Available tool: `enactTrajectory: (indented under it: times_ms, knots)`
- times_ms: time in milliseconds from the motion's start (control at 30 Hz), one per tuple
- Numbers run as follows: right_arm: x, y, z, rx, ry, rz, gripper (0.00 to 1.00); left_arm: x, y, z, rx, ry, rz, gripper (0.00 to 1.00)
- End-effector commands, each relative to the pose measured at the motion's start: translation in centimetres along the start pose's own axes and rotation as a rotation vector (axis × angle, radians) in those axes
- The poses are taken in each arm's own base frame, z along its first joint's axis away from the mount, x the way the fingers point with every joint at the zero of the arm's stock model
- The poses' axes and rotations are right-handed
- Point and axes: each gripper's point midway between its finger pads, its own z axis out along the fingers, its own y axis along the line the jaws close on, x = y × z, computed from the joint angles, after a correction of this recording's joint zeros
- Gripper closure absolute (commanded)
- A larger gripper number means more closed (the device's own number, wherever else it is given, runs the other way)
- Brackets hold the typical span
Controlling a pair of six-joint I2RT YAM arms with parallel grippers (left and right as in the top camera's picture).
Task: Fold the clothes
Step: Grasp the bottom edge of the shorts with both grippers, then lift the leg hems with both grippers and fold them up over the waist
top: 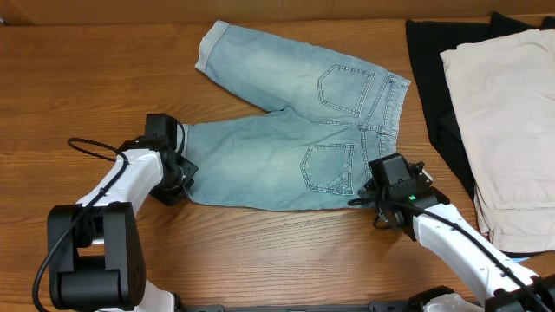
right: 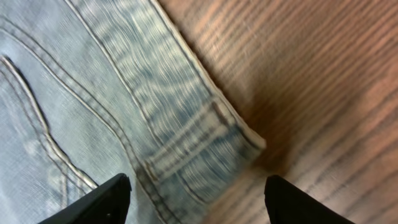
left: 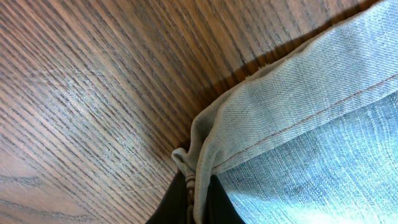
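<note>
The denim shorts point(top: 295, 139) lie flat, pockets up, on the table point(top: 87, 69), legs pointing to 9 o'clock, waistband to 3. The left gripper point(top: 178, 160) is clamped on the nearer leg's cuffed hem at the shorts' 8 o'clock; the right gripper point(top: 373, 195) hangs with jaws apart over the waistband corner at 5 o'clock

Wooden bench point(top: 87, 69), grain running left to right. Light-blue denim shorts point(top: 295, 139) lie flat at its centre, back pockets up, waistband to the right and cuffed legs to the left. A black garment point(top: 429, 78) lies at the right edge, with a cream-white garment point(top: 503, 121) spread over it.
</note>
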Motion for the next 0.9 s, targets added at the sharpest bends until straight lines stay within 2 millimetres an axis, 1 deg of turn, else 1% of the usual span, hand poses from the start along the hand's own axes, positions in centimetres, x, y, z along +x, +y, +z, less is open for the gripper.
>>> enactTrajectory:
  times_ms: [0, 100, 233, 300, 333, 433, 467, 500, 533, 567, 600, 633, 667, 700, 733, 767, 867]
  knots:
    - [-0.7, -0.5, 0.6, 0.030, -0.048, 0.019, 0.29, 0.3, 0.9, 0.6, -0.027, 0.005, -0.007, 0.96]
    - [-0.8, -0.7, 1.7, 0.051, -0.039, 0.028, 0.30, 0.3, 0.9, 0.6, -0.027, 0.005, -0.006, 0.96]
    - [-0.1, -1.4, 3.1, 0.084, 0.013, 0.041, 0.30, 0.3, 0.9, 0.6, -0.028, 0.005, -0.006, 0.96]
    - [0.1, -1.5, 3.2, 0.084, 0.039, 0.044, 0.31, 0.3, 0.9, 0.6, -0.028, 0.005, -0.006, 0.96]
    - [0.0, -1.7, 3.2, 0.086, 0.042, 0.049, 0.35, 0.3, 0.9, 0.6, -0.027, 0.005, -0.005, 0.96]
    - [0.0, -1.7, 2.8, 0.077, 0.056, 0.030, 0.40, 0.0, 0.5, 0.2, -0.017, 0.002, 0.029, 0.96]
    - [0.0, -1.6, 2.6, 0.070, 0.061, 0.017, 0.42, -0.1, 0.2, 0.0, -0.012, 0.000, 0.049, 0.96]
    - [-0.1, -1.4, 2.3, 0.064, 0.064, 0.005, 0.49, -0.4, -0.1, -0.4, -0.007, -0.003, 0.073, 0.96]
    - [-0.2, -1.1, 1.8, 0.053, 0.067, -0.013, 0.63, -0.7, -0.4, -0.9, -0.005, -0.005, 0.089, 0.96]
    - [-0.3, -0.8, 1.3, 0.041, 0.069, -0.033, 0.71, -1.0, -0.7, -1.6, -0.006, -0.011, 0.103, 0.96]
    - [-0.5, -0.4, 0.8, 0.032, 0.068, -0.053, 0.77, -1.4, -0.9, -2.2, -0.006, -0.014, 0.116, 0.96]
    - [-0.8, 0.0, 0.1, 0.022, 0.064, -0.067, 0.86, -1.7, -1.2, -2.9, -0.003, -0.017, 0.125, 0.96]
    - [-1.1, 0.3, -0.5, 0.013, 0.062, -0.076, 0.92, -2.1, -1.5, -3.8, 0.002, -0.022, 0.137, 0.96]
    - [-1.4, 0.7, -1.3, 0.002, 0.059, -0.085, 0.96, -2.5, -1.9, -4.6, 0.009, -0.028, 0.150, 0.96]
    - [-1.8, 1.1, -2.2, -0.005, 0.055, -0.087, 0.96, -2.8, -2.2, -5.4, 0.016, -0.035, 0.159, 0.96]
    - [-2.2, 1.6, -3.3, -0.020, 0.052, -0.106, 0.96, -3.3, -2.7, -6.6, 0.024, -0.044, 0.170, 0.96]
    - [-3.1, 2.9, -6.3, -0.055, 0.048, -0.148, 0.96, -4.5, -3.5, -9.5, 0.035, -0.082, 0.196, 0.96]
